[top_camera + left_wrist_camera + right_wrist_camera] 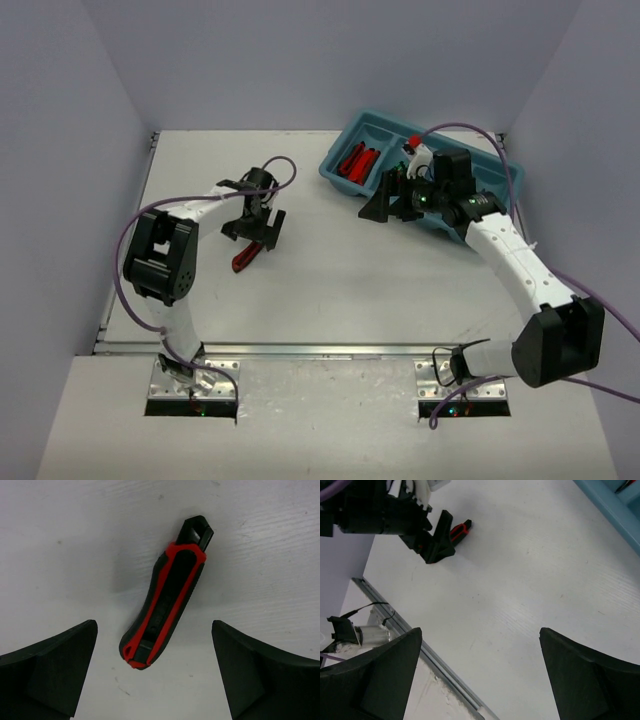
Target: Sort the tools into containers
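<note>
A red-and-black-handled cutter [167, 600] lies flat on the white table, also in the top view [243, 258] and the right wrist view [460, 530]. My left gripper [154, 625] [255, 235] is open just above it, one finger on each side of its handle, not touching. The teal organizer tray [335, 165] stands at the back right; its left compartment holds red-handled cutters [357, 160]. My right gripper [383, 208] [480, 630] is open and empty over the table just in front of the tray, whose edge [610, 505] shows at upper right. The right arm hides the other compartments.
A metal rail [300, 350] [445, 675] runs along the table's near edge. Lilac walls close in the left, back and right. Purple cables loop above both arms. The left arm's base clamp [360, 632] shows beyond the rail.
</note>
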